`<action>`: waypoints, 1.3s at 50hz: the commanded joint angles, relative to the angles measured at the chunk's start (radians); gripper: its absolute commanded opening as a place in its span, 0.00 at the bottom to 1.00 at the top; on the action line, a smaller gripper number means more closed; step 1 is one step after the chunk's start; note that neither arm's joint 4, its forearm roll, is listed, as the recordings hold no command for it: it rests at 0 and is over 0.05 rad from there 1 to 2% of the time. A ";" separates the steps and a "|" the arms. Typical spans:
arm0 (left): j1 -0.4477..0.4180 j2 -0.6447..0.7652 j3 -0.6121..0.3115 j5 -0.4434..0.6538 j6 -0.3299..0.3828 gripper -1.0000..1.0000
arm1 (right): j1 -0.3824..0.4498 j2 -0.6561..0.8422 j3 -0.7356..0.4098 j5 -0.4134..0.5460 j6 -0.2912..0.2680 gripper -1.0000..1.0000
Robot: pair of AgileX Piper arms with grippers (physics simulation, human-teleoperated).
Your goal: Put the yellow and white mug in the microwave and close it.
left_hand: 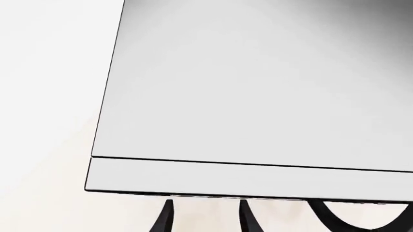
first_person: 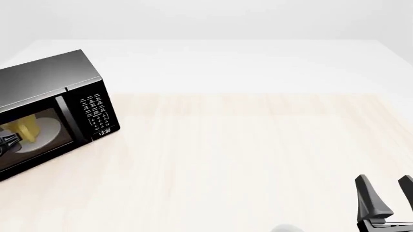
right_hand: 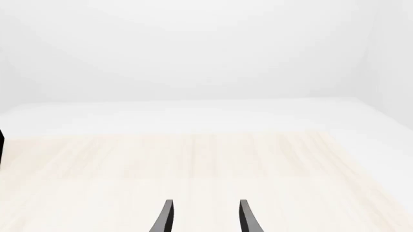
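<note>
The black microwave [first_person: 77, 92] stands at the table's far left, its door standing open. Through the open front I see the yellow and white mug [first_person: 24, 127] on the white turntable plate [first_person: 46, 133]. Only a black tip of my left gripper [first_person: 7, 141] shows at the frame's left edge, at the microwave's open mouth. In the left wrist view its open fingers [left_hand: 166, 217] sit just below the microwave's glossy grey top [left_hand: 258, 96]. My right gripper [first_person: 389, 194] is open and empty at the front right, far from the microwave.
The pale wood table [first_person: 245, 145] stretches between microwave and right gripper. A pale rounded object [first_person: 287, 228] peeks in at the front edge. The right wrist view shows the open gripper [right_hand: 205, 218] over bare table and a black sliver of the microwave [right_hand: 2, 145].
</note>
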 commanded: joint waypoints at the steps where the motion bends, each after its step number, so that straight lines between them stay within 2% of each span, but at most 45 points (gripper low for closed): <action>1: 0.019 -0.058 0.048 0.001 0.015 1.00 | 0.001 -0.002 0.001 0.000 -0.004 1.00; 22: 0.004 -0.216 0.092 0.033 0.003 1.00 | 0.000 -0.002 0.001 0.000 -0.004 1.00; 31: -0.011 -0.317 0.118 0.049 0.033 1.00 | 0.001 -0.002 0.001 0.000 -0.004 1.00; 54: -0.004 -0.579 0.177 0.192 0.061 1.00 | 0.001 -0.002 0.001 0.000 -0.004 1.00; 65: -0.039 -0.706 0.200 0.272 0.059 1.00 | 0.000 -0.002 0.001 0.000 -0.004 1.00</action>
